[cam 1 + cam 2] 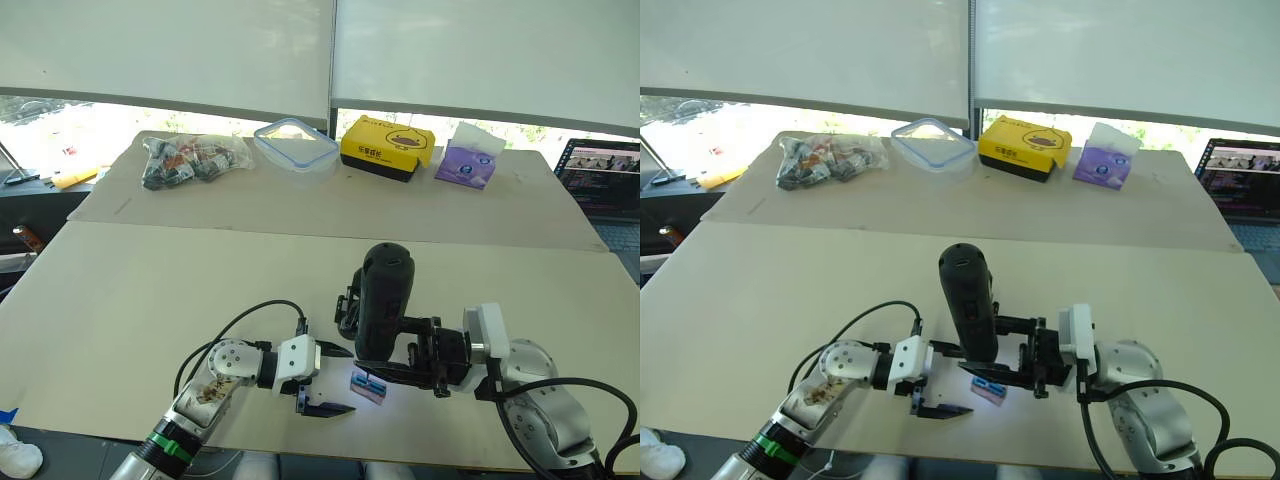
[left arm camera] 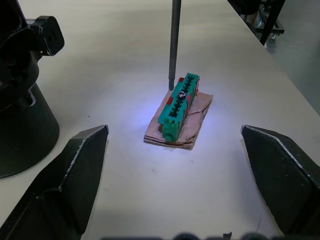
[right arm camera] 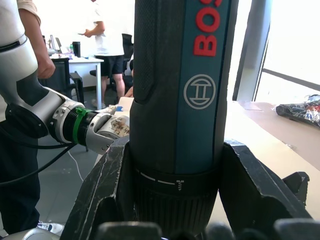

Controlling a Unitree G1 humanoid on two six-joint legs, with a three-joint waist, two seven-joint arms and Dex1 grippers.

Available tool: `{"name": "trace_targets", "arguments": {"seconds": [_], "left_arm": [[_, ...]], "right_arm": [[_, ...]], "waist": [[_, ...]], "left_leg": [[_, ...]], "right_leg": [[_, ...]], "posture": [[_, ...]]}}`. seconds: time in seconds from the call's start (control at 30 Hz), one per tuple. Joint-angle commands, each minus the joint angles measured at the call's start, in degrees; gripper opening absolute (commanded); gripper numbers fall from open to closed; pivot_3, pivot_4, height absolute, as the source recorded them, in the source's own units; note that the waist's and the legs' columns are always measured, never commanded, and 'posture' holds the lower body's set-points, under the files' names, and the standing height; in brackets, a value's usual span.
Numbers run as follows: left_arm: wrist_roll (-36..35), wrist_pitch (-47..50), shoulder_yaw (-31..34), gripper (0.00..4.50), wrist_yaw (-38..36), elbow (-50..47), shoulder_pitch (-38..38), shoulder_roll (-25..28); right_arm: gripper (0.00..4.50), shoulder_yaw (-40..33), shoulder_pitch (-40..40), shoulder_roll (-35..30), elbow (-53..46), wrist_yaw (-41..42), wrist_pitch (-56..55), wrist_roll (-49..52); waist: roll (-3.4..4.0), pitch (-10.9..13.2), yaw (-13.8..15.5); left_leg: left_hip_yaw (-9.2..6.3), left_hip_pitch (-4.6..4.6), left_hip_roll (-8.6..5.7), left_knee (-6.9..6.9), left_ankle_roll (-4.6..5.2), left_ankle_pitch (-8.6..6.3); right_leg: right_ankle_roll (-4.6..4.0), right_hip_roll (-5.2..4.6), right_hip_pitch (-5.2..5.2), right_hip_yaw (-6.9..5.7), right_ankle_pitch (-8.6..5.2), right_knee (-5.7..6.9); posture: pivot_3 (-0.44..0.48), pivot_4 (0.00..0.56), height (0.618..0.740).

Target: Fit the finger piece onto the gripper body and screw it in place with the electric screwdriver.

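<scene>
My right gripper (image 1: 400, 362) is shut on the electric screwdriver (image 1: 385, 300), a thick black tool with red lettering (image 3: 180, 100) that it holds upright. The thin metal bit (image 2: 174, 40) points down, and its tip is beside a screw on a small green-and-tan block (image 2: 177, 105) lying on the table. My left gripper (image 1: 335, 380) is open, one finger on each side of that block and touching nothing. A chunky black shape (image 2: 25, 100) stands close beside the block; I cannot tell whether it is the gripper body. The finger piece is out of view.
The block lies near the table's front edge (image 1: 300, 442). On the rear table sit a bag of small items (image 1: 190, 158), a clear plastic container (image 1: 296, 143), a yellow box (image 1: 388, 147) and a purple tissue pack (image 1: 468, 160). A laptop (image 1: 605, 180) is at the far right. People (image 3: 107, 30) stand behind my left arm.
</scene>
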Motion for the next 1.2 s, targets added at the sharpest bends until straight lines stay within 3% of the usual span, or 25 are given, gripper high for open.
{"name": "trace_targets", "arguments": {"seconds": [0.03, 1.2], "left_arm": [[1.25, 0.96, -2.28, 4.48, -0.05, 0.74, 1.76, 0.25], [1.05, 2.77, -2.42, 4.48, 0.19, 0.09, 1.77, 0.22]], "right_arm": [[1.96, -1.06, -0.20, -0.26, -2.72, 0.33, -1.54, 1.95], [1.96, -0.03, 0.01, 0.21, -2.81, -0.33, -1.55, 1.33]], "waist": [[0.00, 0.00, -0.01], [0.01, 0.00, -0.14]], "left_leg": [[0.00, 0.00, 0.00, 0.00, 0.00, 0.00], [0.00, 0.00, 0.00, -0.01, 0.00, 0.00]], "right_leg": [[0.00, 0.00, 0.00, 0.00, 0.00, 0.00], [0.08, 0.00, 0.00, 0.00, 0.04, 0.00]], "posture": [[0.000, 0.150, 0.740], [0.000, 0.150, 0.740]]}}
